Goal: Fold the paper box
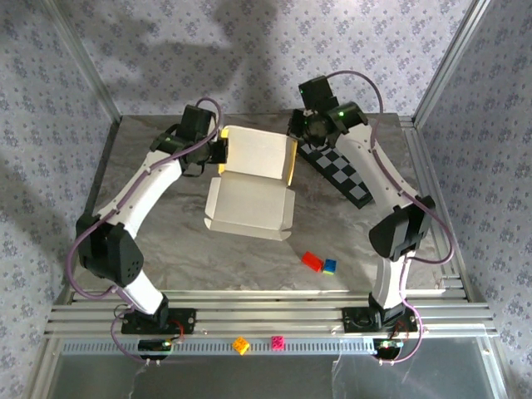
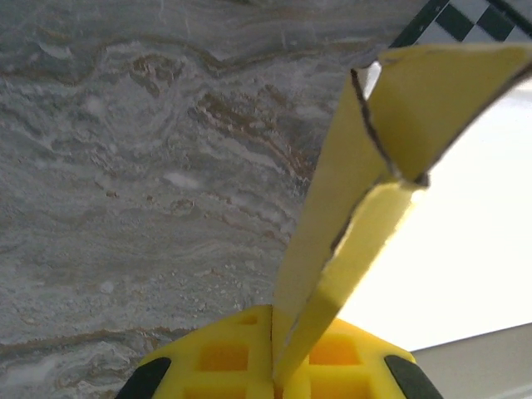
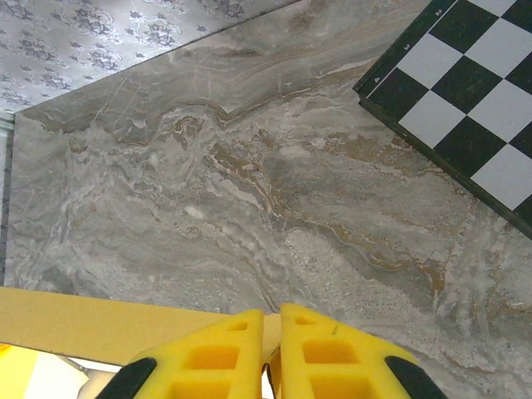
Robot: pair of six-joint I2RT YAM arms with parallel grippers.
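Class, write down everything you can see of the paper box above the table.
The paper box is thin card, yellow outside, white inside, half folded: its far part has raised side walls, its near panel is held up off the marbled table. The left gripper pinches its left flap; the right gripper is slightly open at its right wall.

open table (image 1: 241,266) lies in front of the paper box (image 1: 249,199), save a red brick (image 1: 312,261) touching a blue brick (image 1: 330,266) at right. the checkerboard mat (image 1: 341,170) lies just right of the box. the left gripper (image 1: 221,155) pinches its left wall and the right gripper (image 1: 296,137) is at its right wall, blocking both flanks.
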